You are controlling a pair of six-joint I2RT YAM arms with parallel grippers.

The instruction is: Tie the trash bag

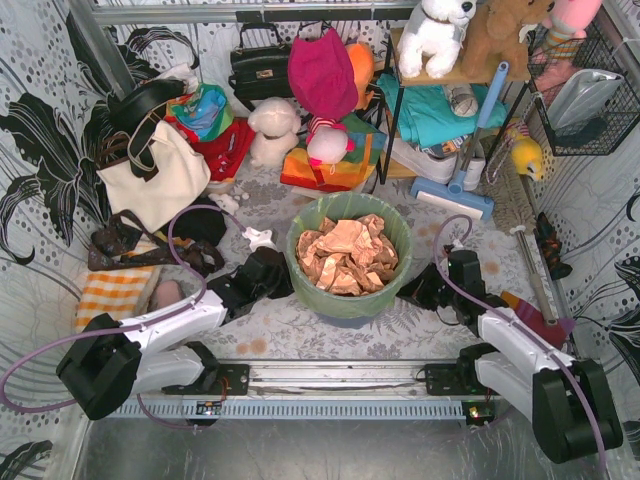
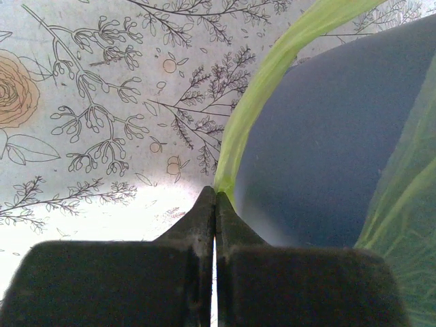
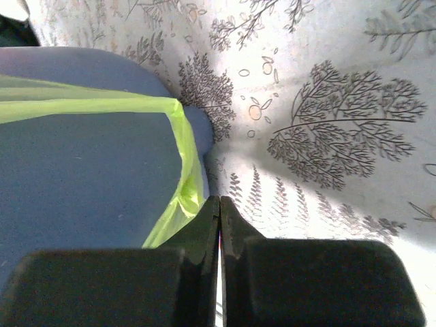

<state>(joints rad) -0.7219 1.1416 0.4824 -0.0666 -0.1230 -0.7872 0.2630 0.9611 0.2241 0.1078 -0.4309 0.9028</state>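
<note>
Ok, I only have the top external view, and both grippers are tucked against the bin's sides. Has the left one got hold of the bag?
Observer: Yes. In the left wrist view the left gripper is shut, and a gathered strip of the trash bag runs straight into its fingertips.
Operator: And the right?
Observer: The right gripper is shut too, with the bag's folded edge bunched at its tips.
Operator: Does the overhang cover the bin's side there?
Observer: No. Beside both grippers, the bare blue-grey wall of the bin shows past the green edge.
</note>
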